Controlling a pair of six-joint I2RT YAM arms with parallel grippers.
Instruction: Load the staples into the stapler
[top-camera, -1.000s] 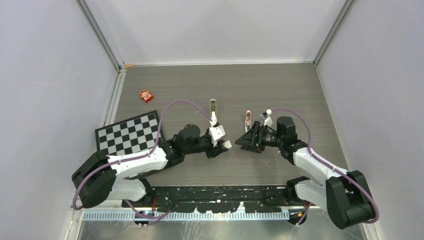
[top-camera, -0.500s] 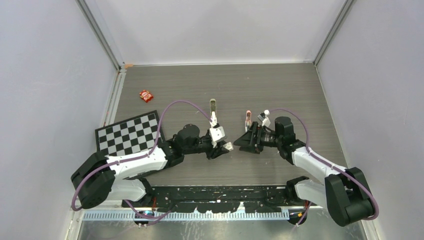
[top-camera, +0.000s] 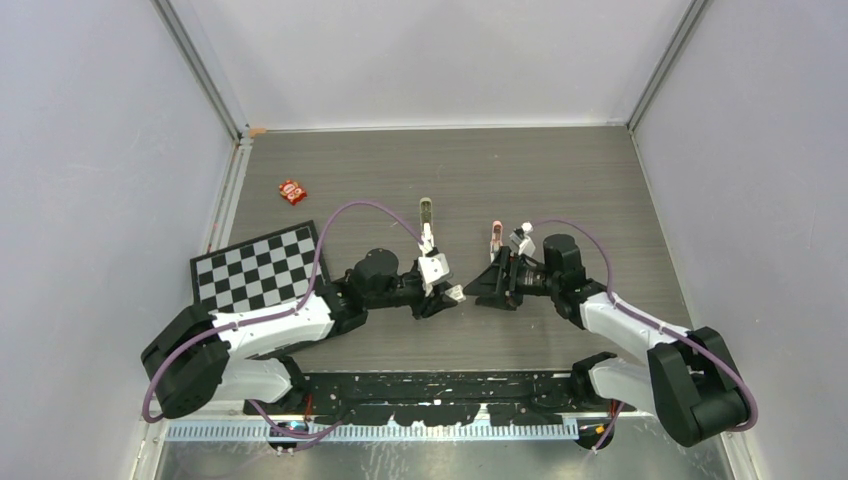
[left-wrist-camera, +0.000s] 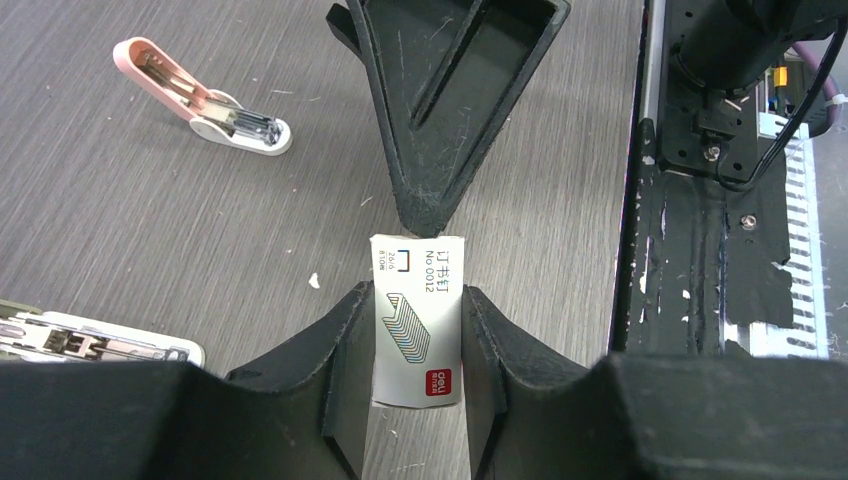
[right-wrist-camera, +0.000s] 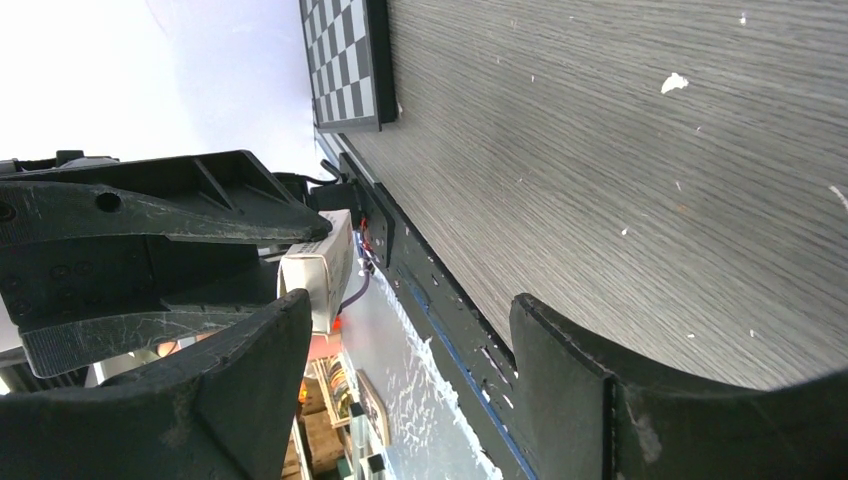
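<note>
**Staples box pinched, right arm creeping in**

Left end effector (left-wrist-camera: 415, 300) is clamped on the staples box (left-wrist-camera: 415, 335), which is white with a staple drawing and a red logo. The pale beige-green stapler (top-camera: 426, 211) lies on the surface (top-camera: 600, 180) beyond it. Right end effector (right-wrist-camera: 405, 310) is spread apart and has slid left since a second ago, its tip now at the box.

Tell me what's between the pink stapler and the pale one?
Only bare grey table, in the left wrist view, between the open pink stapler and the pale beige-green stapler.
</note>
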